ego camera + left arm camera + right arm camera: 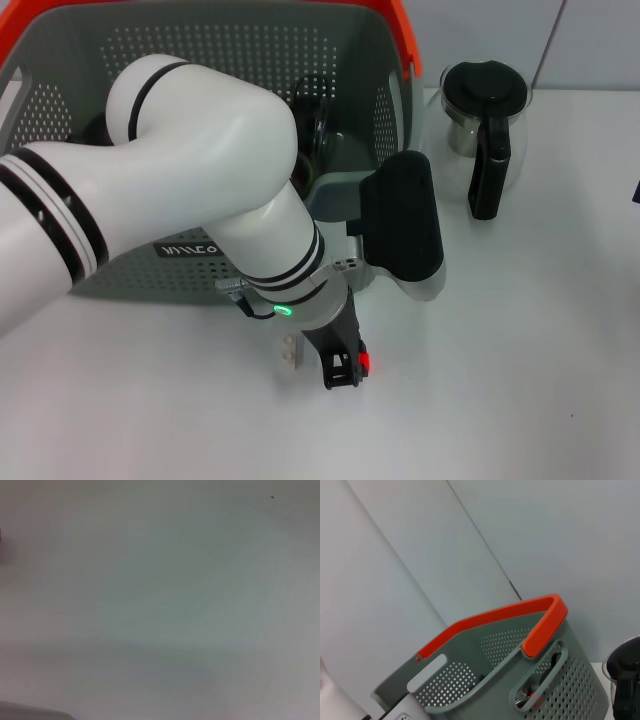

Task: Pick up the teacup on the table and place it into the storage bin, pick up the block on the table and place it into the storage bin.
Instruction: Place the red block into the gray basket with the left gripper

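Big grey bin (385, 70) fills the upper half of the head view, orange handle at the top right corner, and the left arm (200, 150) sweeps in from the left edge right across its front wall. That's the first worry: the arm is bulky and very close to the bin, so a careless lift could shove or tip it. Something dark sits inside the bin behind the arm. It may be the teacup, but it's too hidden to call. The glass pot (483, 120) stands at upper right, just beside the bin, and a wide swing over the rim could clip it. Down at lower centre, the left gripper (340, 372) is right at the table (520, 380). Whether it grips anything, I cannot tell from here, and the left wrist view gives only bare tabletop. A small pale block (291, 352) sits just to the gripper's left in the frame, seemingly beside it rather than inside it. That's the main risk: close now and it may catch air, or nudge the block away under the arm where the head camera loses it. There's a tiny red spot (362, 360) on the gripper's other side, block or lamp unclear. The right arm is parked out of the head view.
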Controlling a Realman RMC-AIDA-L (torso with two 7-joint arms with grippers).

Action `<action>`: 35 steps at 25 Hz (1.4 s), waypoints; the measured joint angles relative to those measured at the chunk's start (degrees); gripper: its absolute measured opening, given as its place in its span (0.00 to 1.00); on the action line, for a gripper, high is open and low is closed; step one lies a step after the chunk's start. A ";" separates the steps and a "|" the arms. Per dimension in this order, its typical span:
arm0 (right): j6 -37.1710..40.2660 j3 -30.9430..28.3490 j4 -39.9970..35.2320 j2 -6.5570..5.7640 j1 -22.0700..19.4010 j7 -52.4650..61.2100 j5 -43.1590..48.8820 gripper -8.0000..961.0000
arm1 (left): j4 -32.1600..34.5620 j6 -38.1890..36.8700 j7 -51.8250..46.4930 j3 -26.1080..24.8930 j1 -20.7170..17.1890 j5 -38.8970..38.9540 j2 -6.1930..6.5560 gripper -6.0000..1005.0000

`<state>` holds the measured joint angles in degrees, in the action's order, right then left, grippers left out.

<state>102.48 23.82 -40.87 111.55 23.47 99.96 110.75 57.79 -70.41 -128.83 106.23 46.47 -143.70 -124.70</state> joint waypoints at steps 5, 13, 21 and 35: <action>0.00 0.00 0.00 -0.03 0.00 -0.02 0.00 0.86 | 1.28 -0.30 -0.02 -0.36 -0.05 -0.13 -0.01 0.25; -0.09 -0.07 0.00 -0.20 -0.07 -0.03 0.00 0.86 | 20.64 -21.02 5.90 -17.67 -5.28 2.88 0.18 0.19; -0.45 -0.09 0.00 -0.20 -0.09 0.01 -0.01 0.86 | 28.99 -31.19 12.89 -47.96 -5.79 7.64 0.91 0.19; -0.53 -0.09 -0.01 -0.20 -0.09 -0.03 -0.01 0.86 | 17.46 -19.06 13.87 -57.27 -5.77 6.63 4.27 0.19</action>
<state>101.95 23.73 -40.87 111.36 23.38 99.93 110.74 75.25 -89.47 -114.96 48.96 40.70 -137.07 -120.43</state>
